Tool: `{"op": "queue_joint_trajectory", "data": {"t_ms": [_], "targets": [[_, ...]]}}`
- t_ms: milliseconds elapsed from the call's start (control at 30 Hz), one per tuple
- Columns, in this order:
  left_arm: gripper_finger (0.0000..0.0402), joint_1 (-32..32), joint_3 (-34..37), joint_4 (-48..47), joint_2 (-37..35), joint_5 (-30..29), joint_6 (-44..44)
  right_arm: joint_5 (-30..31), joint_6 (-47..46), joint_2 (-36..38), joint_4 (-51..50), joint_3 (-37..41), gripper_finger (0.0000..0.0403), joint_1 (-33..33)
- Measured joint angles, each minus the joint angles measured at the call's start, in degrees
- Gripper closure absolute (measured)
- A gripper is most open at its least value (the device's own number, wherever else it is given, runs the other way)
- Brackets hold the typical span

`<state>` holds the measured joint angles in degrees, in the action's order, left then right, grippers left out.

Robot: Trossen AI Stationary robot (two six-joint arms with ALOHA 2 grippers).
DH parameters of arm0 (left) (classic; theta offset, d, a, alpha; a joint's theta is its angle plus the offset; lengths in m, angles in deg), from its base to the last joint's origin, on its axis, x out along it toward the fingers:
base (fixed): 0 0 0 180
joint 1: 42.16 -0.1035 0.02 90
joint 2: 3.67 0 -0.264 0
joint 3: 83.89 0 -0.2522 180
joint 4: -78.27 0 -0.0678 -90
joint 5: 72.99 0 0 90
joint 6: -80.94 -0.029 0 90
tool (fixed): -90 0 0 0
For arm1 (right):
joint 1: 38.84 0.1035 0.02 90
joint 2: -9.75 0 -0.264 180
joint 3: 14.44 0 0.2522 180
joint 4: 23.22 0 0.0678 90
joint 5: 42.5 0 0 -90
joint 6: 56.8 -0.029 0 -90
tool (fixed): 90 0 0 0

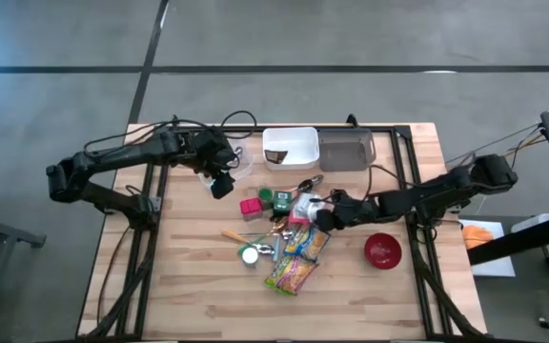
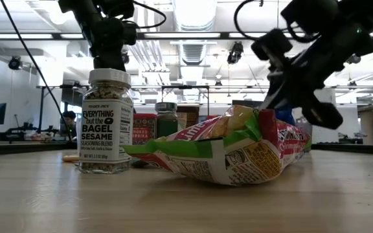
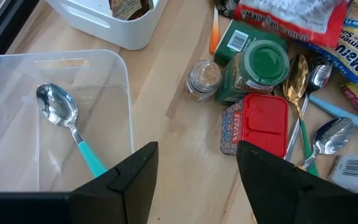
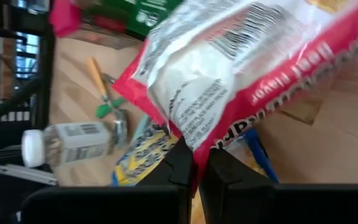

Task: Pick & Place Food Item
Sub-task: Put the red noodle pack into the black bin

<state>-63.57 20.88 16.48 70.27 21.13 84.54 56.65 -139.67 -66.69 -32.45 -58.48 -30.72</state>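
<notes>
A red-and-white snack packet point(image 4: 229, 68) lies at the top of a pile of food items in the middle of the table point(image 1: 305, 204). My right gripper point(image 4: 194, 171) is shut on its edge and reaches in from the table's right side point(image 1: 324, 217). My left gripper point(image 3: 194, 180) hangs open and holds nothing. It hovers above the table's far left part point(image 1: 222, 183), at the rim of a clear container point(image 3: 55, 124). My right gripper pinches the packet's red sealed edge point(image 4: 194, 149) between its two fingers. The fingers slant down from the table's right side. The packet stretches away from the fingertips over the other items. I cannot tell whether it hangs clear of them.
The clear container holds a teal-handled spoon point(image 3: 67, 121). A white bin point(image 1: 289, 148) and a grey tray point(image 1: 346, 150) stand at the far edge, and a red bowl point(image 1: 382, 251) at the right. The pile holds a seasoning jar point(image 2: 105, 123), a green-lidded jar point(image 3: 260, 68), a red tin point(image 3: 263, 121), noodle packets point(image 1: 298, 262) and spoons.
</notes>
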Motion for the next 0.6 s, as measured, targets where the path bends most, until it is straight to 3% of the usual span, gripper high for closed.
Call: {"op": "queue_joint_trajectory", "data": {"t_ms": [267, 600], "targets": [[0.0182, 0.0, 0.0, 0.0, 0.0, 0.0, 0.44, 1.87, 0.45, 9.26, -1.35, 0.07, 0.0395, 0.13], [0.0182, 0.0, 0.0, 0.17, 0.0, 0.0, 1.36, 12.69, 2.12, 18.41, -1.31, 0.07, 0.0395, 0.11]]}}
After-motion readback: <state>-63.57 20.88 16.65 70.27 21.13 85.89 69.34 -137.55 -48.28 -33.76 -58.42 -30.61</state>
